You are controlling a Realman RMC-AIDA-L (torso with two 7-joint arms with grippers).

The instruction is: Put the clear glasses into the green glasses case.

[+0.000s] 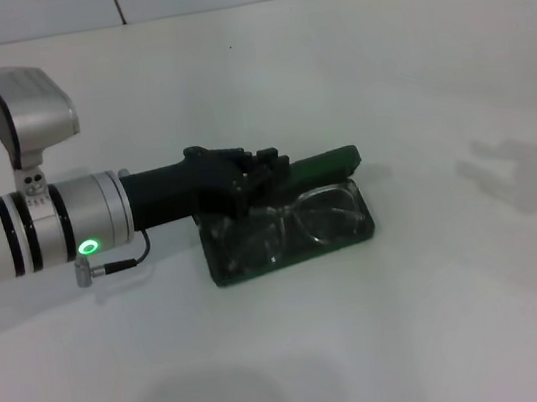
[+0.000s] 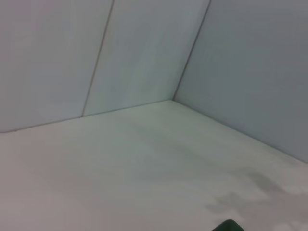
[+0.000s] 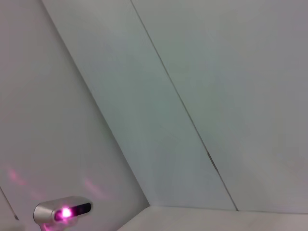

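Centrally on the white bench [image 1: 448, 316], well apart from every edge, lay the green glasses case [image 1: 288, 228], its lid [image 1: 329, 163] raised along the far side and its tray facing upward. Inside the tray rested the clear glasses [image 1: 302, 221], their transparent frame and squarish lenses spanning nearly the whole width of the case, with one lens toward each end.

From the bench's left edge the left arm reached across, its silver forearm showing a lit green ring [image 1: 87, 247] and a small cable loop beneath it. The left gripper [image 1: 262, 174] was at the left end of the case's raised lid, just at the hinge side. Whether the jaws stood apart or together, or touched the lid or the frame, could not be told.

A corner of the dark green case [image 2: 229, 225] appeared at the edge of the left wrist view, with bare bench and wall panels beyond.

Only wall panels and a silver camera housing with a pink light [image 3: 62, 212] showed in the right wrist view; the right gripper was out of sight.
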